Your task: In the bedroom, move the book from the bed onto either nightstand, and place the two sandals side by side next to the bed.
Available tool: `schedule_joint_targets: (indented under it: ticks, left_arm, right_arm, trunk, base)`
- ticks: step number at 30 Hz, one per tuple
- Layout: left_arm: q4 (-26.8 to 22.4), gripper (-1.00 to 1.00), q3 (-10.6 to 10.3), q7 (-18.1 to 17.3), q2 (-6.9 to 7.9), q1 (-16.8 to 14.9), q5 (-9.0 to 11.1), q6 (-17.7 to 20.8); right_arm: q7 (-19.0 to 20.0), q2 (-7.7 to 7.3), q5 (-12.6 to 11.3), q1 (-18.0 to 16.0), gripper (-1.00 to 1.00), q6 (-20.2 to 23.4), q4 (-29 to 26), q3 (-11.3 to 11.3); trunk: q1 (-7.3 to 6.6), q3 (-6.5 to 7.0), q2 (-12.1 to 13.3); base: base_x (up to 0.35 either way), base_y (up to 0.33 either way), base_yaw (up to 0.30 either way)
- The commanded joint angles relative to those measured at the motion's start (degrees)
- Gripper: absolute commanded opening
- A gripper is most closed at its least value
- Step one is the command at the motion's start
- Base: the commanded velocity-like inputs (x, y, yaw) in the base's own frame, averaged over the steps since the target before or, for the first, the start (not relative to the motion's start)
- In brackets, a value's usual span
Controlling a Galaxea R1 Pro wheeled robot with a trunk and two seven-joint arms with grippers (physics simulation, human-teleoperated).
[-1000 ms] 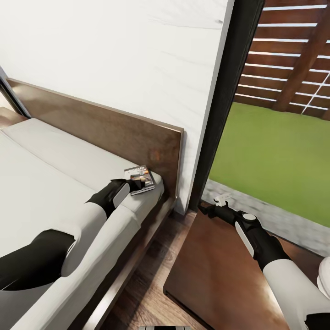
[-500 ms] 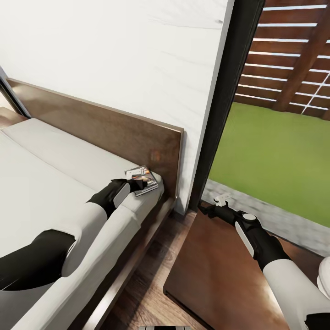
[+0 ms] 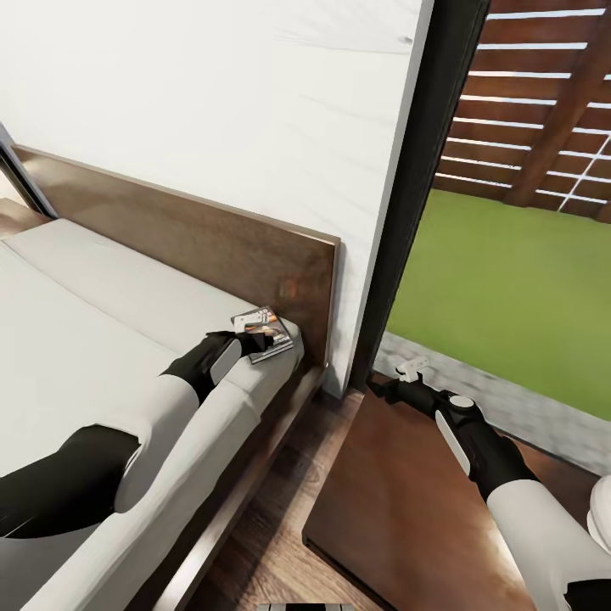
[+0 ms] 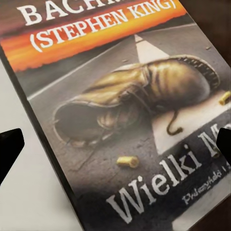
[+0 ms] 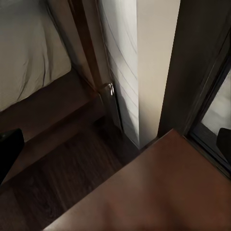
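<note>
Nearest on the right: one nightstand point(image 3: 399, 501), glossy dark brown top, with the white round edge of a lamp base point(image 3: 601, 509) at the far right border. The right gripper point(image 3: 379, 389) hovers over the nightstand's far left corner; in the right wrist view its two dark fingertips point(image 5: 9, 147) sit at opposite edges, well apart, nothing between them. Below it lie wood-plank floor point(image 5: 67, 178) and the bed frame rail.

Left: one bed point(image 3: 76, 339), pale mattress, dark wooden frame, plain headboard point(image 3: 212, 246) along the white wall point(image 3: 255, 102). The left arm stretches across the mattress to its far right corner, where one book point(image 3: 265, 333) lies just beside the headboard. The left gripper point(image 3: 270, 338) is at the book, fingers point(image 4: 10, 147) spread to either side of the cover; whether they touch the edges, I cannot tell.

Cover text readable in the left wrist view: "BACH…" cut off, "(STEPHEN KING)" on an orange band, "Wielki M…" cut off below. Picture: one worn shoe on a road, two brass shell casings.

Far right: dark window frame point(image 3: 424, 170), green lawn, slatted wooden fence.
</note>
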Motion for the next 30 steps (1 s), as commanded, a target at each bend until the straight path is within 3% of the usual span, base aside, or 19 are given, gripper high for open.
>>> schedule_joint_targets:
  ticks: [1,30]
  left_arm:
    - [0.00,1.00,0.00,0.00,0.00,0.00,0.00,0.01]
    - [-0.09,1.00,0.00,0.00,-1.22,0.00,0.00,0.07]
  right_arm:
    - [0.00,0.00,0.00,0.00,1.00,0.00,0.00,0.00]
    - [0.00,0.01,0.00,0.00,1.00,0.00,-0.05,-0.01]
  trunk:
    - [0.00,0.00,0.00]
    - [0.00,0.00,0.00]
  base:
    - [0.000,0.000,0.000]
    - [0.000,0.000,0.000]
